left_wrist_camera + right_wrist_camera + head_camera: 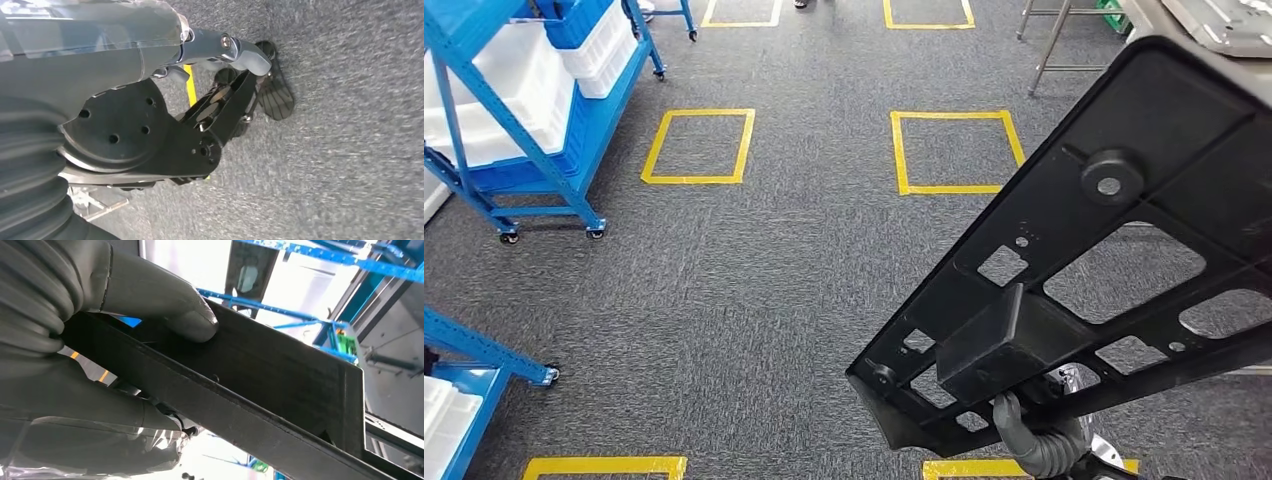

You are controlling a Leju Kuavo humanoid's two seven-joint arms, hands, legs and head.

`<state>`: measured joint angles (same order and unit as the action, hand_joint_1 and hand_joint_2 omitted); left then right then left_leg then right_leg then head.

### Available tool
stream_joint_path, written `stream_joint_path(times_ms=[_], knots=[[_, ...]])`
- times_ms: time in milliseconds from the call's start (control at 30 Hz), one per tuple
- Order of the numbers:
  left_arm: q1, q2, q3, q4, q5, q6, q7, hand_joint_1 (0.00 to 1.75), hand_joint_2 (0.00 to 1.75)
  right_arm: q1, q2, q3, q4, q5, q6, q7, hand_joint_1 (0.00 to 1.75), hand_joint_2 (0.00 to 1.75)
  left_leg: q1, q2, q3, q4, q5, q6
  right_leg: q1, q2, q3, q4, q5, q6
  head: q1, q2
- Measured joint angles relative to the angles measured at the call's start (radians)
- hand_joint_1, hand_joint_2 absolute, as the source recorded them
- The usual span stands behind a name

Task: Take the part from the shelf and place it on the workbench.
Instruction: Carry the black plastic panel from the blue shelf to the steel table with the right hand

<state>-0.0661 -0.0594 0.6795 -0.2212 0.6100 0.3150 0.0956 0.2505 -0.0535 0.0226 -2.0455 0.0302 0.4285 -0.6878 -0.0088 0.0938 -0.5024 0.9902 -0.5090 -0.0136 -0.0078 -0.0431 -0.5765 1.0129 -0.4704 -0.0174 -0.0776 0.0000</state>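
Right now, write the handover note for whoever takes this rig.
Right hand: grips the black part, thumb pressed on its edge; the part is held up over the carpet, tilted.
Left hand: holds nothing, hanging over the floor; its fingers are open.
Blue shelf carts stand off to the left.
Done: part is off the shelf.
Left: carry it to the workbench, probably the grey surface ahead on the right, and set it down.

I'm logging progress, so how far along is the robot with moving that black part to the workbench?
Pickup looks done: the black part is off the blue shelf, and the right hand grips its edge. In hand: it is carried above the carpet. The left hand holds nothing. Left: placing it on the workbench at upper right.
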Motion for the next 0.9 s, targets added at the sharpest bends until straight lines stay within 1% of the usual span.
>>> stream_joint_path(times_ms=[33, 67, 100, 133, 167, 200, 233, 267, 300, 333, 367, 400, 433, 467, 500, 533, 567, 600, 633, 667, 700, 733, 767, 800, 833, 867, 900], knots=[[0.000, 0.000, 0.000, 0.000, 0.000, 0.000, 0.000, 0.00, 1.75, -0.003, 0.001, 0.000, 0.002, 0.000, -0.003, 0.000, 1.75, 1.75, 0.003, -0.021, -0.011, 0.029, -0.021, -0.004, -0.002, 0.011, 0.001, -0.003, 0.002, -0.006, 0.000, 0.000], [0.000, 0.000, 0.000, 0.000, 0.000, 0.001, 0.000, 0.00, 1.75, -0.008, 0.001, 0.001, 0.003, 0.001, -0.006, 0.000, 1.75, 1.75, 0.006, -0.047, -0.032, 0.079, -0.050, -0.007, -0.003, 0.021, 0.002, -0.004, 0.004, -0.011, 0.000, 0.000], [0.002, 0.000, 0.001, 0.000, 0.000, 0.002, 0.000, 0.00, 1.75, -0.012, 0.002, 0.002, 0.006, 0.003, -0.011, 0.000, 1.75, 1.75, 0.008, -0.071, -0.063, 0.147, -0.084, -0.009, -0.003, 0.032, 0.001, -0.004, 0.004, -0.015, 0.000, 0.000], [0.004, 0.000, 0.002, 0.000, 0.000, 0.002, 0.000, 0.00, 1.75, -0.015, 0.003, 0.003, 0.010, 0.009, -0.018, 0.000, 1.75, 1.75, 0.009, -0.081, -0.099, 0.219, -0.113, -0.010, -0.002, 0.044, 0.000, -0.004, 0.004, -0.017, 0.000, 0.000], [0.006, 0.000, 0.003, 0.000, 0.000, 0.003, -0.001, 0.00, 1.75, -0.016, 0.003, 0.004, 0.013, 0.021, -0.029, 0.000, 1.75, 1.75, 0.010, -0.084, -0.128, 0.275, -0.129, -0.010, 0.000, 0.057, 0.000, -0.003, 0.005, -0.017, 0.000, 0.000], [0.008, 0.000, 0.005, 0.000, 0.000, 0.004, -0.001, 0.00, 1.75, -0.016, 0.003, 0.004, 0.017, 0.044, -0.048, 0.002, 1.75, 1.75, 0.010, -0.085, -0.144, 0.301, -0.128, -0.010, 0.001, 0.069, 0.000, -0.002, 0.004, -0.018, 0.000, 0.000], [0.009, 0.000, 0.006, 0.000, 0.000, 0.005, -0.002, 0.00, 1.75, -0.016, 0.003, 0.006, 0.022, 0.077, -0.072, 0.005, 1.75, 1.75, 0.010, -0.086, -0.145, 0.294, -0.111, -0.009, 0.001, 0.081, 0.001, -0.001, 0.004, -0.018, 0.000, 0.000], [0.008, 0.000, 0.008, 0.000, 0.000, 0.005, -0.003, 0.00, 1.75, -0.018, 0.001, 0.011, 0.030, 0.136, -0.116, 0.015, 1.75, 1.75, 0.011, -0.091, -0.124, 0.241, -0.073, -0.006, 0.001, 0.093, 0.002, 0.000, 0.004, -0.017, 0.000, 0.000], [0.008, 0.000, 0.010, 0.000, 0.000, 0.005, -0.004, 0.00, 1.75, -0.019, -0.001, 0.019, 0.042, 0.207, -0.168, 0.029, 1.75, 1.75, 0.012, -0.105, -0.093, 0.168, -0.033, -0.003, 0.001, 0.104, 0.002, 0.002, 0.004, -0.016, 0.000, 0.000], [0.007, 0.000, 0.013, 0.000, 0.000, 0.006, -0.005, 0.00, 1.75, -0.020, -0.005, 0.029, 0.057, 0.269, -0.216, 0.043, 1.75, 1.75, 0.013, -0.123, -0.064, 0.098, -0.004, 0.000, 0.001, 0.115, 0.001, 0.006, 0.003, -0.012, 0.000, 0.000], [0.006, 0.000, 0.016, 0.000, 0.000, 0.006, -0.006, 0.00, 1.75, -0.019, -0.010, 0.040, 0.071, 0.313, -0.253, 0.051, 1.75, 1.75, 0.013, -0.139, -0.040, 0.041, 0.017, 0.004, 0.001, 0.125, -0.001, 0.008, 0.003, -0.007, 0.000, 0.000], [0.004, 0.000, 0.018, 0.000, 0.000, 0.005, -0.007, 0.00, 1.75, -0.016, -0.015, 0.049, 0.081, 0.303, -0.254, 0.046, 1.75, 1.75, 0.012, -0.149, -0.031, 0.017, 0.021, 0.007, 0.000, 0.133, -0.005, 0.010, 0.004, -0.001, 0.000, 0.000], [0.002, 0.000, 0.019, 0.000, 0.000, 0.004, -0.008, 0.00, 1.75, -0.011, -0.019, 0.056, 0.085, 0.253, -0.232, 0.033, 1.75, 1.75, 0.010, -0.148, -0.030, 0.012, 0.020, 0.010, -0.002, 0.139, -0.009, 0.010, 0.006, 0.006, 0.000, 0.000], [0.001, -0.001, 0.020, 0.000, 0.000, 0.003, -0.009, 0.00, 1.75, -0.006, -0.023, 0.063, 0.085, 0.176, -0.193, 0.018, 1.75, 1.75, 0.010, -0.142, -0.030, 0.010, 0.024, 0.016, -0.004, 0.144, -0.012, 0.009, 0.008, 0.013, 0.000, 0.000], [0.000, -0.001, 0.020, 0.000, 0.000, 0.002, -0.009, 0.00, 1.75, -0.002, -0.025, 0.068, 0.079, 0.083, -0.141, 0.007, 1.75, 1.75, 0.009, -0.133, -0.028, 0.004, 0.028, 0.023, -0.005, 0.136, -0.015, 0.013, 0.004, 0.018, 0.000, 0.000], [0.000, 0.000, 0.020, 0.000, 0.000, 0.001, -0.009, 0.00, 1.75, 0.000, -0.025, 0.069, 0.071, 0.001, -0.090, 0.002, 1.75, 1.75, 0.009, -0.123, -0.027, -0.002, 0.033, 0.031, -0.004, 0.117, -0.023, 0.030, -0.008, 0.022, 0.000, 0.000], [0.001, 0.000, 0.020, 0.000, 0.000, 0.001, -0.009, 0.00, 1.75, 0.000, -0.025, 0.068, 0.062, -0.066, -0.041, 0.000, 1.75, 1.75, 0.010, -0.111, -0.025, -0.008, 0.037, 0.037, -0.003, 0.094, -0.041, 0.068, -0.032, 0.026, 0.000, 0.000], [0.002, 0.000, 0.020, 0.000, 0.000, 0.001, -0.009, 0.00, 1.75, -0.001, -0.024, 0.065, 0.053, -0.113, -0.002, 0.000, 1.75, 1.75, 0.007, -0.099, -0.025, -0.010, 0.037, 0.040, -0.003, 0.070, -0.068, 0.125, -0.064, 0.030, 0.000, 0.000], [0.004, 0.000, 0.020, 0.000, 0.000, 0.000, -0.009, 0.00, 1.75, -0.001, -0.023, 0.063, 0.049, -0.135, 0.021, 0.000, 1.75, 1.75, 0.006, -0.089, -0.025, -0.011, 0.037, 0.043, -0.004, 0.058, -0.099, 0.191, -0.097, 0.033, 0.000, 0.000], [0.004, 0.000, 0.020, 0.000, 0.000, 0.000, -0.009, 0.00, 1.75, 0.000, -0.022, 0.061, 0.048, -0.143, 0.033, 0.000, 1.75, 1.75, 0.004, -0.077, -0.025, -0.010, 0.036, 0.043, -0.006, 0.054, -0.129, 0.253, -0.120, 0.037, 0.000, 0.000], [0.004, 0.000, 0.020, 0.000, 0.000, 0.001, -0.009, 0.00, 1.75, 0.001, -0.022, 0.060, 0.047, -0.129, 0.031, 0.003, 1.75, 1.75, 0.004, -0.065, -0.025, -0.010, 0.035, 0.043, -0.007, 0.051, -0.145, 0.286, -0.125, 0.040, 0.000, 0.000], [0.004, 0.000, 0.021, 0.000, 0.000, 0.001, -0.008, 0.00, 1.75, 0.001, -0.022, 0.060, 0.049, -0.091, 0.016, 0.010, 1.75, 1.75, 0.003, -0.054, -0.024, -0.010, 0.034, 0.043, -0.008, 0.049, -0.143, 0.281, -0.111, 0.042, 0.000, 0.000], [0.004, -0.001, 0.022, 0.000, 0.000, 0.001, -0.008, 0.00, 1.75, -0.001, -0.022, 0.060, 0.053, -0.021, -0.015, 0.022, 1.75, 1.75, 0.003, -0.042, -0.023, -0.010, 0.033, 0.041, -0.008, 0.042, -0.120, 0.238, -0.081, 0.043, 0.000, 0.000], [0.003, -0.002, 0.023, 0.000, 0.000, 0.001, -0.007, 0.00, 1.75, -0.004, -0.022, 0.059, 0.058, 0.070, -0.059, 0.036, 1.75, 1.75, 0.003, -0.032, -0.020, -0.010, 0.031, 0.039, -0.008, 0.028, -0.081, 0.166, -0.045, 0.042, 0.000, 0.000], [0.003, -0.003, 0.025, 0.000, 0.000, 0.000, -0.007, 0.00, 1.75, -0.007, -0.022, 0.060, 0.068, 0.168, -0.100, 0.045, 1.75, 1.75, 0.001, -0.024, -0.018, -0.008, 0.028, 0.035, -0.004, 0.008, -0.042, 0.093, -0.021, 0.038, 0.000, 0.000], [0.003, -0.004, 0.026, 0.000, 0.000, 0.000, -0.007, 0.00, 1.75, -0.010, -0.022, 0.061, 0.080, 0.244, -0.127, 0.044, 1.75, 1.75, -0.002, -0.017, -0.016, -0.007, 0.025, 0.031, -0.001, -0.006, -0.013, 0.038, -0.005, 0.032, 0.000, 0.000], [0.002, -0.004, 0.026, 0.000, 0.000, -0.002, -0.007, 0.00, 1.75, -0.011, -0.023, 0.061, 0.090, 0.280, -0.127, 0.035, 1.75, 1.75, -0.004, -0.011, -0.014, -0.006, 0.022, 0.027, 0.003, -0.016, 0.001, 0.008, -0.001, 0.025, 0.000, 0.000]])
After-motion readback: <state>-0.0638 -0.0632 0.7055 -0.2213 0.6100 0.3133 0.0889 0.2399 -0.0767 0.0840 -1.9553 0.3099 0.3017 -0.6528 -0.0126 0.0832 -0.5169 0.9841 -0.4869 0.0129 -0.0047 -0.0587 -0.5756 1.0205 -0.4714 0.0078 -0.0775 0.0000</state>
